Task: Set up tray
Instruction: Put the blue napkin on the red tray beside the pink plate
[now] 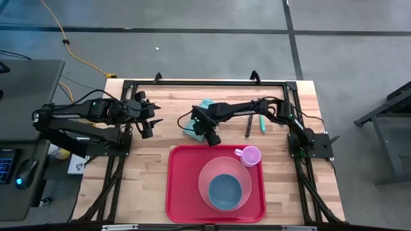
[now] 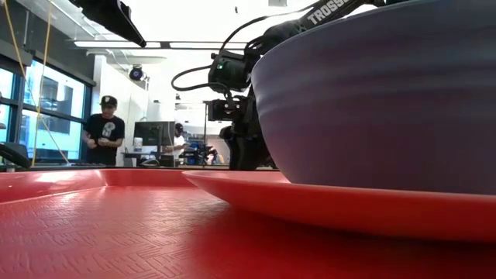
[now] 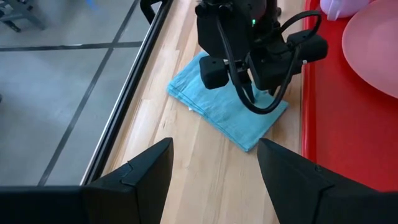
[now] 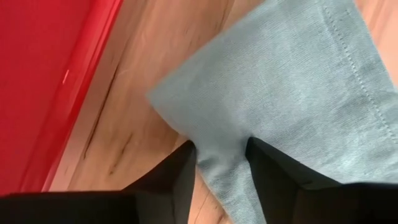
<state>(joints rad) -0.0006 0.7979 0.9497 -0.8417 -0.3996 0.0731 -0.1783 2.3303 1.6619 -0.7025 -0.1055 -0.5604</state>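
High view: bright red rimmed tray [image 1: 183,192] at the tabletop's [image 1: 141,173] near edge, right gripper [image 1: 209,136] down on a folded blue cloth [image 1: 190,130] just beyond it. Left wrist view: left gripper [image 3: 214,163] spread wide, empty. Right wrist view: narrowed fingers [image 4: 180,171] pinching the cloth's edge.

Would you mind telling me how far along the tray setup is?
Done: pink plate, blue bowl and pink cup sit on the tray. In hand: right gripper closing on the blue napkin. Left: napkin and the utensils lie off the tray; left gripper waits open.
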